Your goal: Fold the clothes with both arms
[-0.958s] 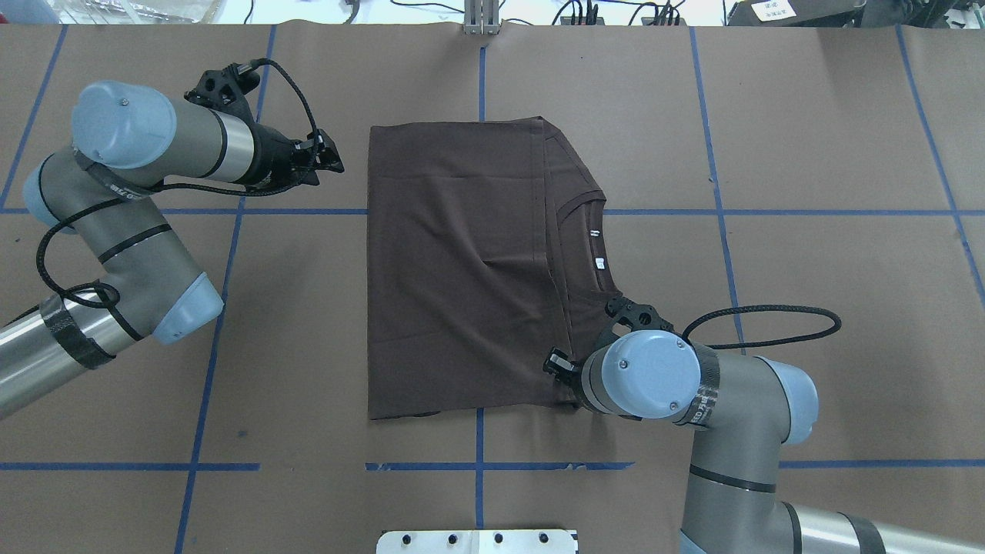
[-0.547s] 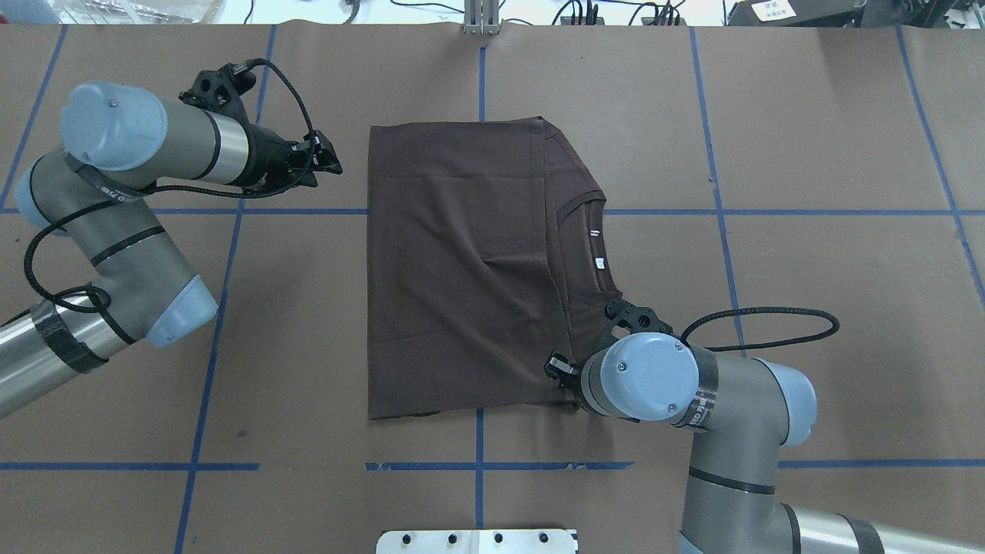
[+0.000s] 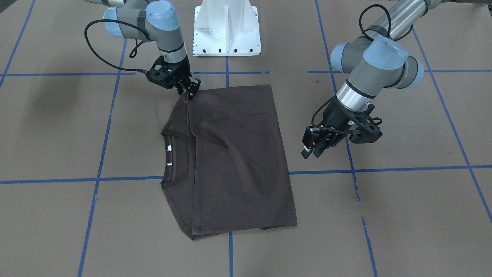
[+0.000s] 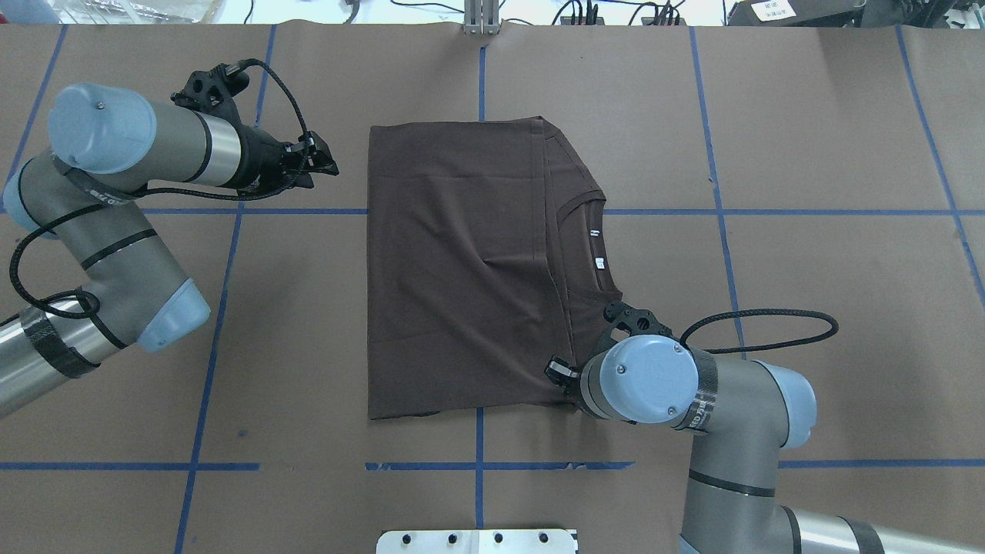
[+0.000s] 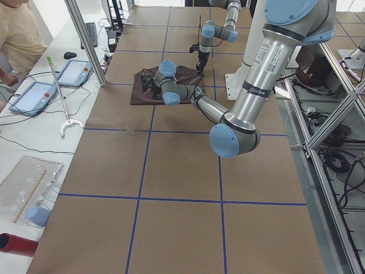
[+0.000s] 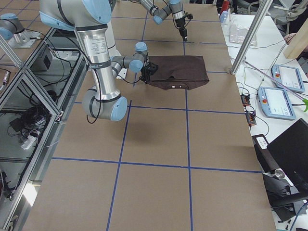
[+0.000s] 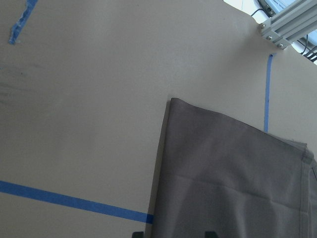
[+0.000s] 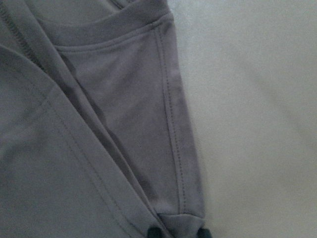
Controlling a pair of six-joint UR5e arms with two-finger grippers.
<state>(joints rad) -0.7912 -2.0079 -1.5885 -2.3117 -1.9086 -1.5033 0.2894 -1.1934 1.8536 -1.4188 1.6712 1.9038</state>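
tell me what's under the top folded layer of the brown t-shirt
Only a strip of the lower layer shows beside it: the collar and white neck tags. The rest of the T-shirt beneath, and the table paper there, are covered.

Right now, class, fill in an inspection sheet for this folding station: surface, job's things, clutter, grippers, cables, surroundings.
Surface: table covered in brown paper, marked with a blue tape grid.
Job's things: dark brown T-shirt lies flat and folded, with the collar and white tags towards the robot's right.
Clutter: nothing seen on the paper.
Grippers: left gripper is open and off the cloth, beside the shirt's edge. Right gripper is down at a shirt corner and is still closing on it.
Cables: right arm's cable loop and left arm's cable both hang clear of the shirt.
Surroundings: white pedestal; a person at a side bench with tablets.
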